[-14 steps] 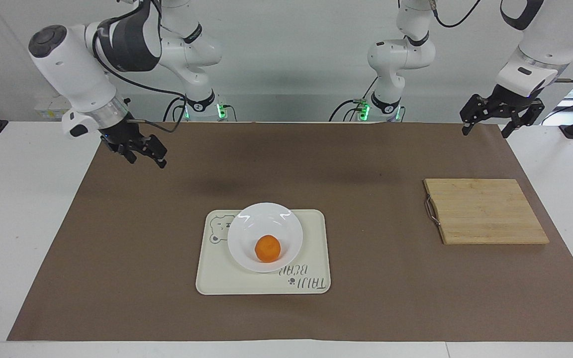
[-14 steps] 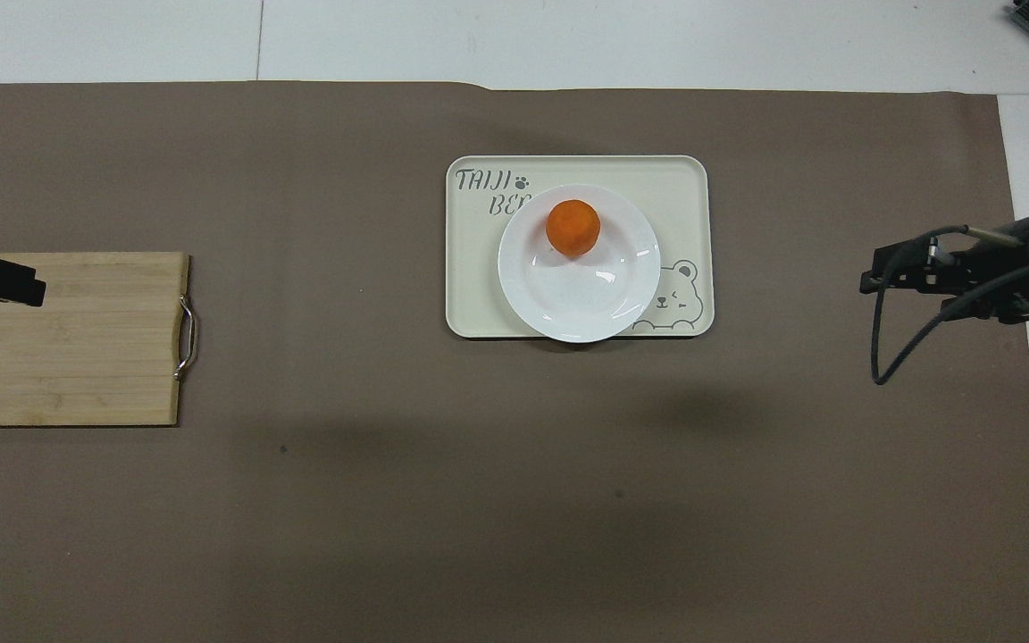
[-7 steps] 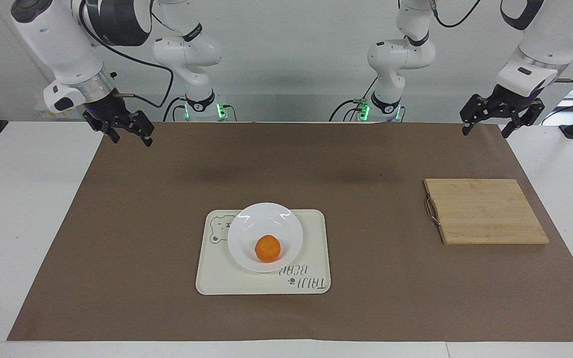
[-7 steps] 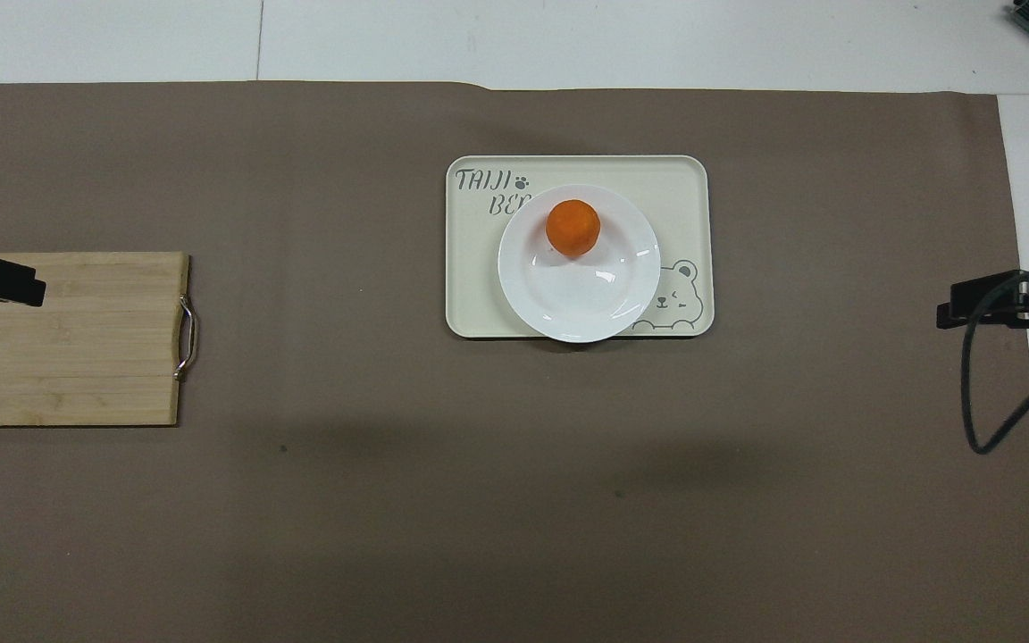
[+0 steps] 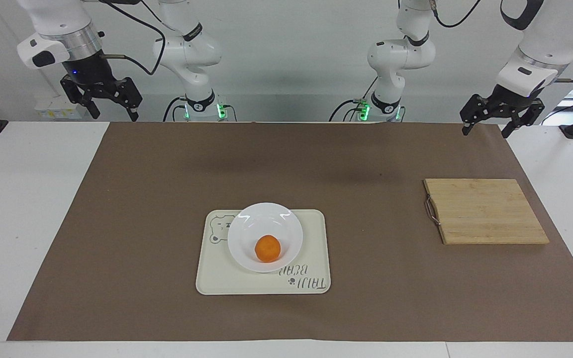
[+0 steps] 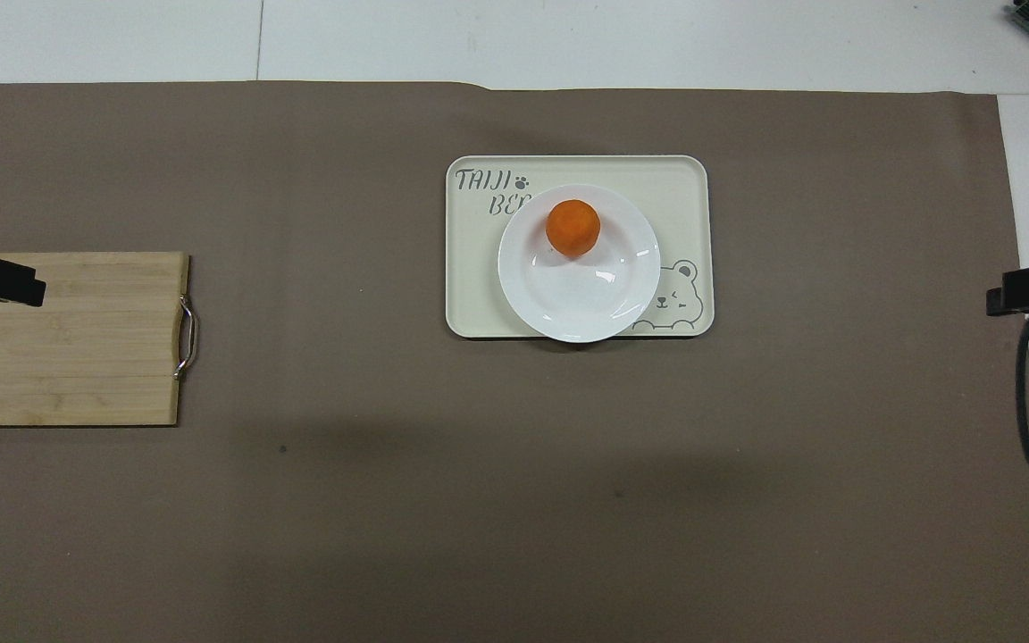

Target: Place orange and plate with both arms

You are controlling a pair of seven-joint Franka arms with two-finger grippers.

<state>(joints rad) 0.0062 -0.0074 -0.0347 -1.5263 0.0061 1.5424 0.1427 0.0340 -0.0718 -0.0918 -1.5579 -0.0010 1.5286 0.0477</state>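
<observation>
Tabletop (image 5: pixel 28 209) with brown mat (image 5: pixel 167 199): layout unchanged from 1 s ago. Orange (image 5: pixel 267 248) sits in the plate (image 5: pixel 246 231), toward the plate's edge farther from the robots; plate rests on the cream bear tray (image 5: pixel 311 248) mid-mat. Cutting board (image 5: pixel 485 211) at the left arm's end, untouched. Right gripper (image 5: pixel 109 108) has pulled up and back from over the mat to its own corner at the robots' edge, fingers spread wide, empty. Left gripper (image 5: pixel 486 124) hasn't moved, waiting over its mat corner, fingers wide, empty.
</observation>
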